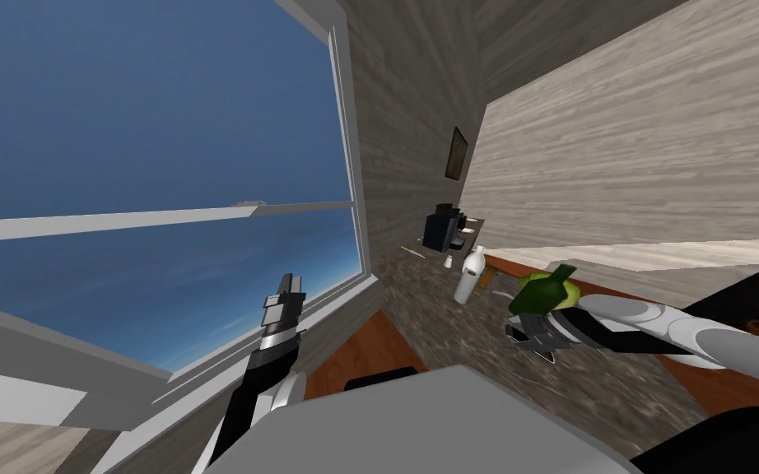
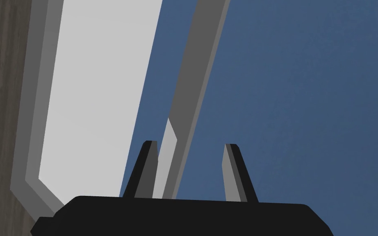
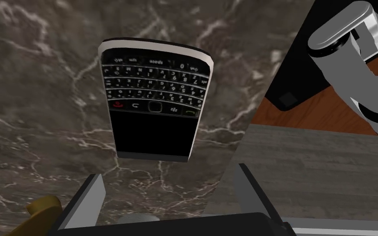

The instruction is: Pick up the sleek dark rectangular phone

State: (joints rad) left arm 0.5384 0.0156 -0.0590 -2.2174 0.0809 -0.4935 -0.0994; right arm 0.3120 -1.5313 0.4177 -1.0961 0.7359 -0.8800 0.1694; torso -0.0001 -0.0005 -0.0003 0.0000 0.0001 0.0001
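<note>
A dark rectangular phone [image 3: 154, 106] with a keypad and a pale rim lies flat on the dark marbled counter [image 3: 40, 123]. My right gripper [image 3: 169, 184] hangs open just above it, the phone lying a little ahead of the fingertips [image 3: 98, 190] and apart from them. In the head view the right gripper [image 1: 534, 337] points down at the counter [image 1: 452, 346], beside a green bottle [image 1: 541, 292], hiding the phone. My left gripper [image 1: 290, 290] is raised open and empty by the window; in its own view the left gripper [image 2: 190, 153] holds nothing.
A white bottle [image 1: 468, 278] stands on the counter beyond the green one, and a dark coffee machine [image 1: 444, 229] sits at the far end. A yellow object [image 3: 40, 207] lies by my right gripper. The counter edge [image 3: 241, 131] runs close beside the phone.
</note>
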